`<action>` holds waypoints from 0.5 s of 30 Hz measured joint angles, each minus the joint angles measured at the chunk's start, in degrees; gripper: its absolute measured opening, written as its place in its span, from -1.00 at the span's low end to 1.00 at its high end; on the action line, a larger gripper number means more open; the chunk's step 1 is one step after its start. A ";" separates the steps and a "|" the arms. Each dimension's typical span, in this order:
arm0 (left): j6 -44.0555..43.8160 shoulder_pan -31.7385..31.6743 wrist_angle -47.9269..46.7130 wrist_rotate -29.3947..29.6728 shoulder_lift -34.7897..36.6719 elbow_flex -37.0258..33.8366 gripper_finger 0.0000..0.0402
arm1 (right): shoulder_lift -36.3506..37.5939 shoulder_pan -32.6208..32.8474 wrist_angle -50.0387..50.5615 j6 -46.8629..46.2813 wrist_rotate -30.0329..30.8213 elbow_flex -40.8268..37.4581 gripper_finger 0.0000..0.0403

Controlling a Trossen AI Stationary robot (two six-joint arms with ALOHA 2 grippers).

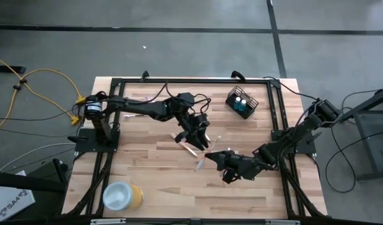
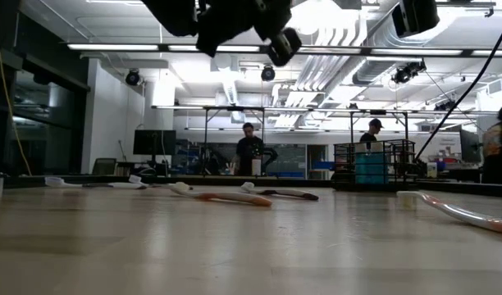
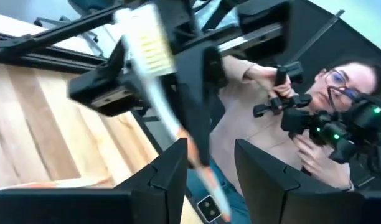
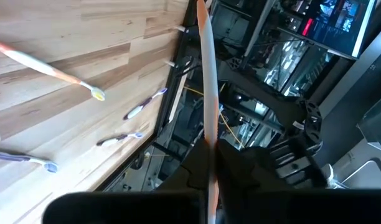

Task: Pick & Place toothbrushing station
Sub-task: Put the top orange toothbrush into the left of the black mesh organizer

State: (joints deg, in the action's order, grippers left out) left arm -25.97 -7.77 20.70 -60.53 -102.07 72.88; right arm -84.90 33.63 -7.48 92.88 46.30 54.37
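Holding one toothbrush (image 4: 206, 81) aloft, the right gripper (image 1: 229, 167) sits at about 5 o'clock from table centre, its fingers clamped tight on the handle; the right wrist view shows the pale pink stem running straight out from between them. The left gripper (image 1: 194, 134) hangs near table centre with its fingers parted and nothing between them; its wrist view looks past them at that same brush, bristle head up.

Step in hand, as I judge it: a carry or hand-over of one brush, mid-air. Next move calls for lining the stem up over the mesh holder (image 1: 242, 102) and lowering it in upright, or for the left fingers to close on the stem first.

Holder stands at 1 o'clock, well apart from both grippers. Inside: two small blue tubes (image 1: 240, 100); no brushes visible there.

Loose toothbrushes (image 1: 191, 150) lie on the table around centre. Yellow cylinder (image 1: 122, 195) at 7 o'clock.
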 joint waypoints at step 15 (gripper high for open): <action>-1.34 -2.29 3.86 -2.80 -0.10 -0.02 -0.36 | 0.00 0.00 -0.07 0.17 -0.79 0.00 -0.98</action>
State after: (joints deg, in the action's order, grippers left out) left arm -27.31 -10.07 24.56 -63.33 -102.17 72.86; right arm -84.90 33.63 -7.55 93.05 45.51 54.37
